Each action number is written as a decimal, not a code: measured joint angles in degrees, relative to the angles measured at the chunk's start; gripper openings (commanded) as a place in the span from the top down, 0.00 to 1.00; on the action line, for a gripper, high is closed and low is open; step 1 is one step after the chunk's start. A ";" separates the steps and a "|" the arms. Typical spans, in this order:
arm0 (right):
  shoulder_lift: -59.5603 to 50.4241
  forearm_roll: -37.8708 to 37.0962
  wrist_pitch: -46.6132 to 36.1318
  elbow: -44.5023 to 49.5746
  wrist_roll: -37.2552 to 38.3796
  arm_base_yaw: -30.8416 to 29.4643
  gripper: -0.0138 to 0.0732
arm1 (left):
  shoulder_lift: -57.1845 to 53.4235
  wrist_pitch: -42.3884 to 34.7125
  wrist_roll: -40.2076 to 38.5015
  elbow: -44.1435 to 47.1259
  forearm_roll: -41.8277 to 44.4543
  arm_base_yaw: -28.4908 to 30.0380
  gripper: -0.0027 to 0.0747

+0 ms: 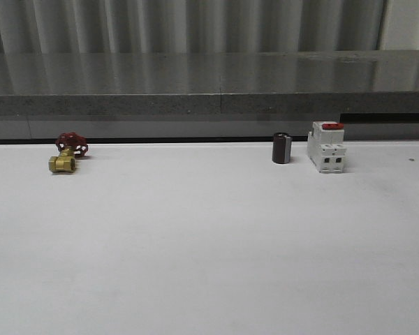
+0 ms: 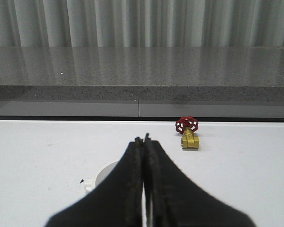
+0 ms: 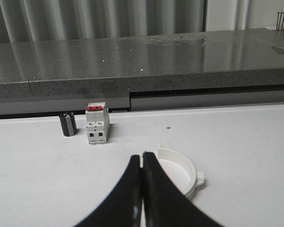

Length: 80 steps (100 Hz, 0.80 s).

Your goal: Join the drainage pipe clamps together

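In the left wrist view my left gripper [image 2: 144, 139] is shut with nothing between its black fingers. One white drainage pipe clamp [image 2: 100, 178] lies on the white table just behind and beside those fingers, mostly hidden by them, with a small tab showing. My right gripper [image 3: 142, 156] is likewise shut and empty in the right wrist view. A second white half-ring clamp [image 3: 184, 170] lies flat on the table right beside and partly behind its fingers, its side tab pointing away.
A brass valve with a red handwheel [image 1: 68, 153] stands at the table's far left. A dark cylinder [image 1: 281, 148] and a white breaker with a red switch [image 1: 326, 146] stand at the far right. A grey stone ledge [image 1: 209, 84] runs behind the table.
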 measured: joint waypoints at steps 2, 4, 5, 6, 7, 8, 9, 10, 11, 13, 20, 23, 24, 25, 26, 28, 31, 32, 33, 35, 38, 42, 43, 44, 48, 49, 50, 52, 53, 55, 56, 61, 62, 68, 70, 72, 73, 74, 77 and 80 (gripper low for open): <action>0.00 0.00 0.00 0.00 0.00 0.00 0.91 | 0.00 0.00 0.00 0.00 0.00 0.00 0.99; 0.00 0.00 0.00 0.00 0.00 0.00 0.91 | 0.00 0.00 0.00 0.00 0.00 0.00 0.99; 0.00 0.00 0.00 0.00 0.00 0.00 0.91 | 0.00 0.00 0.00 0.00 0.00 0.00 0.99; 0.00 0.00 0.00 0.00 0.00 0.00 0.91 | 0.00 0.00 0.00 0.00 0.00 0.00 0.99; 0.00 0.00 0.00 0.00 0.00 0.00 0.91 | 0.00 0.00 0.00 0.00 0.00 0.00 0.99; 0.00 0.00 0.00 0.00 0.00 0.00 0.91 | 0.00 0.00 0.00 0.00 0.00 0.00 0.99; 0.00 0.00 0.00 0.00 0.00 0.00 0.91 | 0.00 0.00 0.00 0.00 0.00 0.00 0.99; 0.00 0.00 0.00 0.00 0.00 0.00 0.91 | 0.00 0.00 0.00 0.00 0.00 0.00 0.99; 0.00 0.00 0.00 0.00 0.00 0.00 0.91 | 0.00 0.00 0.00 0.00 0.00 0.00 0.99; 0.00 0.00 0.00 0.00 0.00 0.00 0.91 | 0.00 -0.15 0.00 0.00 0.00 0.00 0.99; 0.00 0.00 0.00 0.00 0.00 0.00 0.91 | 0.00 -0.42 0.00 0.00 0.00 0.00 0.99; 0.00 0.00 0.00 0.00 0.00 0.00 0.91 | 0.00 -0.46 0.00 0.00 0.00 0.00 0.99; 0.00 0.00 0.00 0.00 0.00 0.00 0.91 | 0.00 -0.46 0.00 0.00 0.00 0.00 0.99; 0.00 0.00 0.00 0.00 0.00 0.00 0.91 | 0.00 -0.46 0.00 0.00 0.00 0.00 0.99; 0.00 0.00 0.00 0.00 0.00 0.00 0.91 | 0.00 -0.46 0.00 0.00 0.00 0.00 0.99; 0.00 0.00 0.00 0.00 0.00 0.00 0.91 | 0.00 -0.46 0.00 0.00 0.00 0.00 0.99; 0.00 0.00 0.00 0.00 0.00 0.00 0.91 | 0.00 -0.02 0.00 0.00 0.00 0.00 0.99; 0.00 0.00 0.00 0.00 0.00 0.00 0.91 | 0.00 0.31 0.00 -0.14 0.00 0.00 0.99; 0.00 0.00 0.00 0.00 0.00 0.00 0.91 | 0.00 0.53 0.00 -0.12 0.00 0.00 0.99; 0.00 0.00 0.00 0.00 0.00 0.00 0.91 | 0.00 1.28 0.00 -0.23 0.00 0.00 0.99; 0.00 0.00 0.00 0.00 0.00 0.00 0.91 | 0.00 2.50 0.00 -0.52 0.00 0.00 0.99; 0.00 0.00 0.00 0.00 0.00 0.00 0.91 | 0.00 4.79 0.00 -1.37 0.00 0.00 0.99; 0.00 0.00 0.00 0.00 0.00 0.00 0.91 | 0.00 5.56 0.00 -1.56 0.00 0.00 0.99; 0.00 0.00 0.00 0.00 0.00 0.00 0.91 | 0.00 5.93 0.00 -1.99 0.00 0.00 0.99; 0.00 0.00 0.00 0.00 0.00 0.00 0.91 | 0.14 7.87 0.00 -3.33 0.00 0.00 0.99; 0.00 0.00 0.00 0.00 0.00 0.00 0.91 | 0.34 8.14 0.00 -3.96 0.00 0.00 0.99; 0.00 0.00 0.00 0.00 0.00 0.00 0.91 | 0.45 8.62 0.00 -4.29 0.00 0.00 0.99; 0.00 0.00 0.00 0.00 0.00 0.00 0.91 | 0.85 9.17 0.00 -5.41 0.00 0.00 0.99; 0.00 0.00 0.00 0.00 0.00 0.00 0.91 | 1.02 9.76 0.00 -5.80 0.00 0.00 0.99; 0.00 0.00 0.00 0.00 0.00 0.00 0.91 | 1.59 10.69 0.00 -7.00 0.00 0.00 0.99; 0.00 0.00 0.00 0.00 0.00 0.00 0.91 | 2.03 11.00 0.00 -7.81 0.00 0.00 0.99; 0.00 0.00 0.00 0.00 0.00 0.00 0.91 | 3.90 13.77 0.00 -10.74 0.00 0.00 0.99; 0.00 0.00 0.00 0.00 0.00 0.00 0.91 | 4.19 14.77 0.00 -11.16 0.00 0.00 0.99; 0.00 0.00 0.00 0.00 0.00 0.00 0.91 | 7.22 19.57 0.00 -14.88 0.00 0.00 0.99; 0.00 0.00 0.00 0.00 0.00 0.00 0.91 | 8.38 21.53 0.00 -16.04 0.00 0.00 0.99; 0.00 0.00 0.00 0.00 0.00 0.00 0.91 | 9.17 23.48 0.00 -17.15 0.00 0.00 0.99; 0.00 0.00 0.00 0.00 0.00 0.00 0.91 | 9.98 24.13 0.00 -17.51 0.00 0.00 0.99; 0.00 0.00 0.00 0.00 0.00 0.00 0.91 | 10.40 25.37 0.00 -17.86 0.00 0.00 0.99; 0.00 0.00 0.00 0.00 0.00 0.00 0.91 | 12.57 27.62 0.00 -19.50 0.00 0.00 0.99; 0.00 0.00 0.00 0.00 0.00 0.00 0.91 | 14.37 29.62 0.00 -20.69 0.00 0.00 0.99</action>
